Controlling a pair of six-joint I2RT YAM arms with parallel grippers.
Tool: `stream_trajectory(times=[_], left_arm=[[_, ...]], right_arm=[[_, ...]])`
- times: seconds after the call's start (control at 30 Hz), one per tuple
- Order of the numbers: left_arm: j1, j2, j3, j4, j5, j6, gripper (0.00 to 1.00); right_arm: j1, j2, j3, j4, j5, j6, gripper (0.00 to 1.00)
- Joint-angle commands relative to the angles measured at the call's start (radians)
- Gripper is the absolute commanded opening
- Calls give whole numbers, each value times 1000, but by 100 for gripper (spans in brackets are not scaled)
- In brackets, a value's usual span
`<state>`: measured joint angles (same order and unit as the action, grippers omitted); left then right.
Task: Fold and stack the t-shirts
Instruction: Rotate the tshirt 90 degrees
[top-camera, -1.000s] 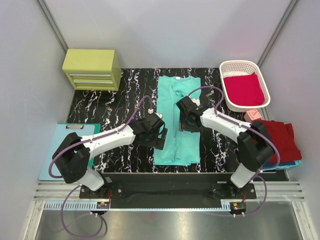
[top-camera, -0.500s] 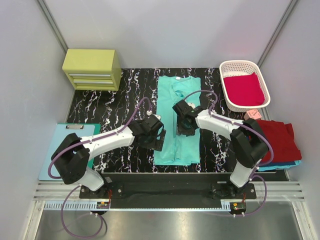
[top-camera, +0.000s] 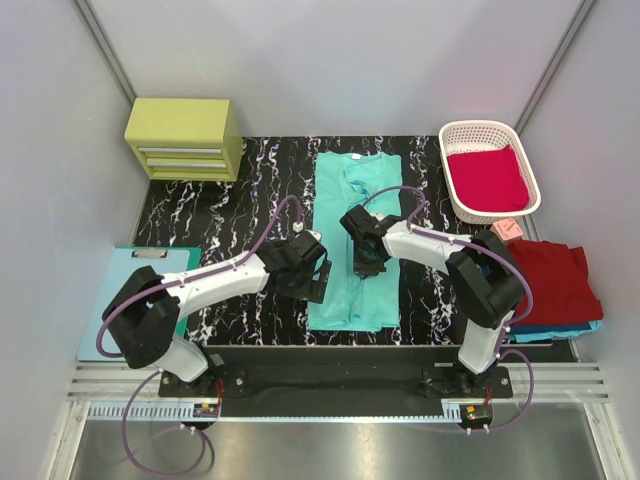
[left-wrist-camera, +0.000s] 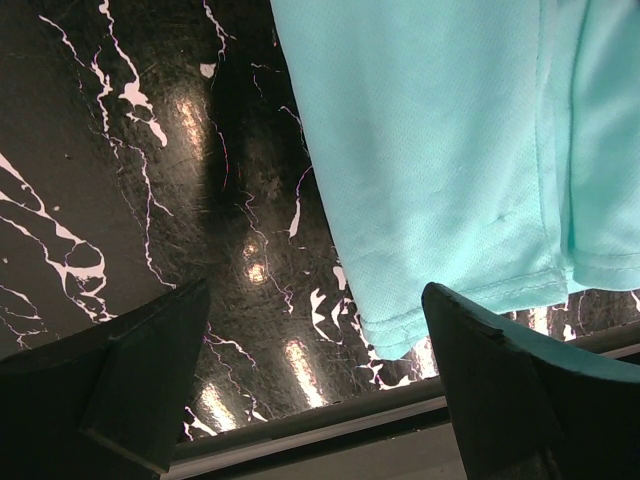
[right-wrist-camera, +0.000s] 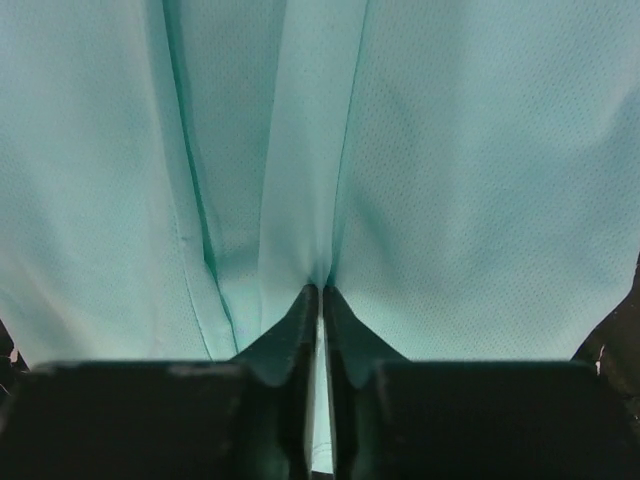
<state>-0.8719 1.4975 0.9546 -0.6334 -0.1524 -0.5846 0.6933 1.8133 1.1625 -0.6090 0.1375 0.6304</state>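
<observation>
A mint-teal t-shirt (top-camera: 340, 190) lies folded into a long strip down the middle of the black marbled table (top-camera: 200, 215). My right gripper (top-camera: 362, 262) sits on the strip's middle and is shut, pinching a raised ridge of the mint cloth (right-wrist-camera: 480, 180) between its fingertips (right-wrist-camera: 321, 290). My left gripper (top-camera: 318, 280) hovers wide open at the shirt's near left corner (left-wrist-camera: 450, 150), with tabletop and that corner between its fingers (left-wrist-camera: 320, 390). A crimson t-shirt (top-camera: 487, 177) lies in the basket. A dark red t-shirt (top-camera: 555, 275) rests on a blue one (top-camera: 560, 327) at the right.
A white lattice basket (top-camera: 463, 130) stands at the back right, with a small pink object (top-camera: 503, 230) just in front of it. A yellow-green drawer box (top-camera: 185, 135) is at the back left. A pale blue clipboard (top-camera: 120, 300) lies at the table's left edge.
My right gripper slid left onto the middle of the mint shirt and closed, pinching up a ridge of cloth. The left gripper stayed in place, still open.
</observation>
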Motion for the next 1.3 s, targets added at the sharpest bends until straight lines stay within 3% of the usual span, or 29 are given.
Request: stream_trajectory(times=[0.0,0.5,0.77,0.87,0.9,0.97,1.0,1.13,1.27], left_arm=[[-3,-14,-1,31,-4,-11,93],[-7,0,7,32,8,-14,93],[-16,7,9,34,8,-15,93],[-16,7,7,32,8,-17,93],[-16,7,6,32,8,-17,93],[-16,6,6,32,5,-15,93],[-16,6,6,32,5,-15,93],[-16,-5,4,31,-6,-15,93],[-18,-25,-1,32,-19,-17,93]], right_arm=[[5,-15,8,20,5,2,2],[49,-100,54,20,48,-9,0],[60,-49,71,22,-1,-28,0],[60,-66,68,15,54,-21,22],[60,-75,72,12,80,-21,39],[48,-107,89,2,161,-37,55],[35,-112,129,-8,193,-47,69],[-75,-103,259,-37,208,-104,74],[-181,45,429,-73,165,-146,71]])
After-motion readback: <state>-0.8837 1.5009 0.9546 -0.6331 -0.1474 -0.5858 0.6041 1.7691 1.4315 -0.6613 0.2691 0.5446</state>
